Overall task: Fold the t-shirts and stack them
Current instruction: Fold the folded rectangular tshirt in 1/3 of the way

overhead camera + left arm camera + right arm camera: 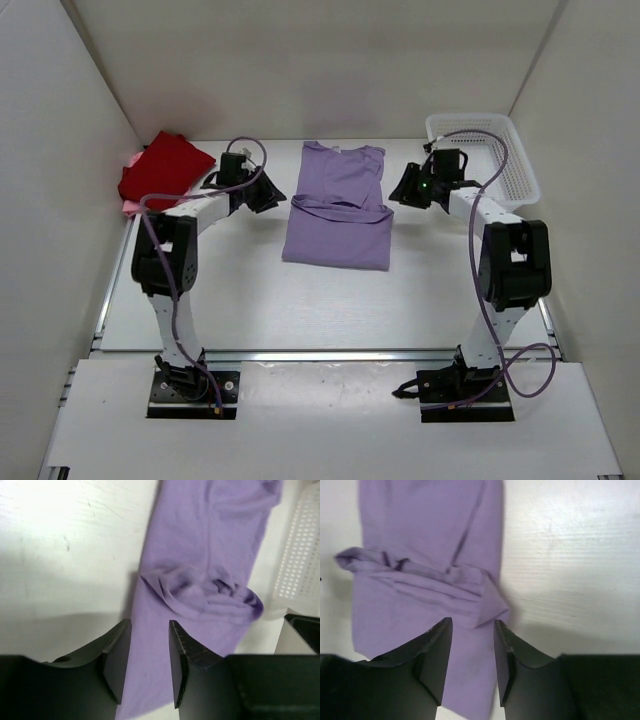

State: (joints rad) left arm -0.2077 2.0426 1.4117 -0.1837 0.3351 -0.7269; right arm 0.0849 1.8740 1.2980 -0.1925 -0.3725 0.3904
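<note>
With my left hand [263,196] and right hand [401,189] both parted and empty either side of the lavender t-shirt [338,215], half folded mid-frame on the tabletop [250,300], I judge it light and limp, best pinched at the doubled fold's corners.

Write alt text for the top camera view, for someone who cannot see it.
A partly folded lavender t-shirt lies on the white table between the left gripper and right gripper, both open and empty. A dark red shirt lies over a pink shirt at the far left; a white basket stands far right.
</note>
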